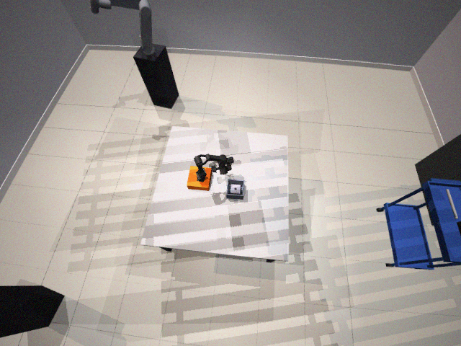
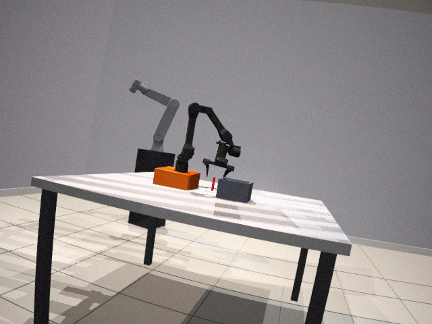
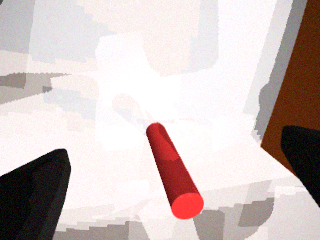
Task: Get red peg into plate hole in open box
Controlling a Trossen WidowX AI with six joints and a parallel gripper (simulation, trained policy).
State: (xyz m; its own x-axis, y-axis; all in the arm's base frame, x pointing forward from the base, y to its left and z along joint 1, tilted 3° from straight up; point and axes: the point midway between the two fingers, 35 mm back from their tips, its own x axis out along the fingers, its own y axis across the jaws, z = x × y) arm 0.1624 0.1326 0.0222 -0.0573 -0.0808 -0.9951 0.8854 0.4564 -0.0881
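The red peg [image 2: 212,183] [image 3: 175,172] stands upright on the white table [image 2: 279,223] [image 1: 186,223], between the orange block and the open box. I cannot make it out in the top view. The dark grey open box [image 1: 235,196] [image 2: 233,190] stands beside it, and a pale plate [image 1: 232,191] with a small dark hole shows inside. My gripper [image 2: 216,175] [image 3: 177,148] is wide open and empty. It points down just above the peg, and the peg's top shows between the two fingers in the wrist view. The box is not in the wrist view.
The orange block [image 1: 197,184] [image 2: 171,178] [image 3: 300,75] under the arm's base is close to the peg. A grey arm [image 1: 146,29] [image 2: 166,120] on a black pedestal stands beyond the table. A blue cart [image 1: 408,231] stands off to the right in the top view.
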